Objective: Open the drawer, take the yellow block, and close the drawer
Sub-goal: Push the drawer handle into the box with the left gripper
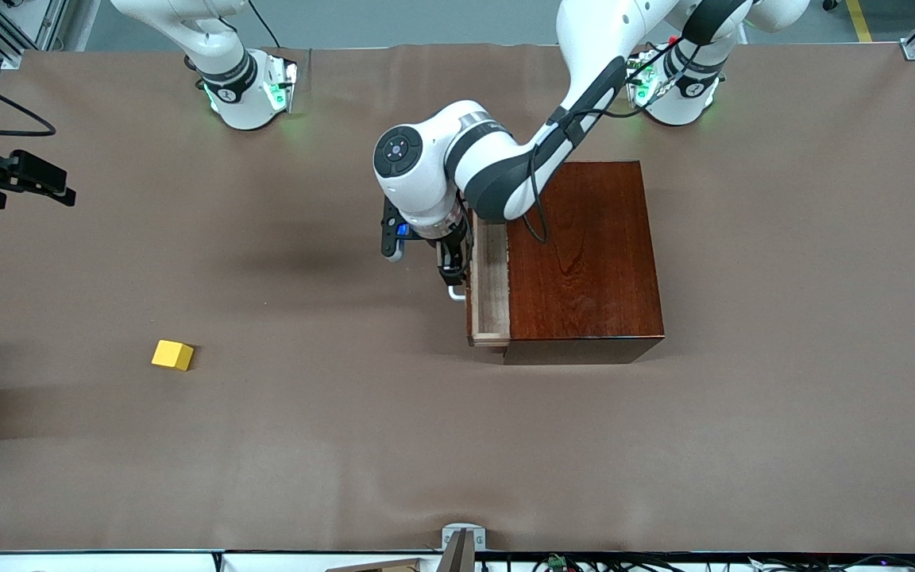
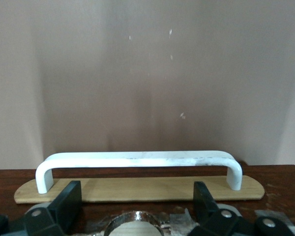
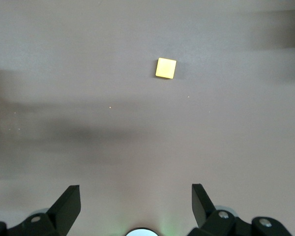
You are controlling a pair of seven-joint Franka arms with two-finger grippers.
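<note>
The left claw (image 1: 453, 274), fingers spread, sits at the white U-shaped bar handle (image 2: 137, 162) of the slightly open pale-wood drawer (image 1: 492, 282). The small yellow block (image 1: 172, 354) lies on the brown table (image 1: 346, 437); the waiting right claw (image 3: 135, 206) hangs spread above it.

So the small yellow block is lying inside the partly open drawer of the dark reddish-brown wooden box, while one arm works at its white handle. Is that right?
Not quite. The small yellow block lies on the brown table, toward the right arm's end, well apart from the dark reddish-brown wooden box. The front view shows it. The rest holds: the drawer is partly open, and the left gripper is at its white handle.
</note>
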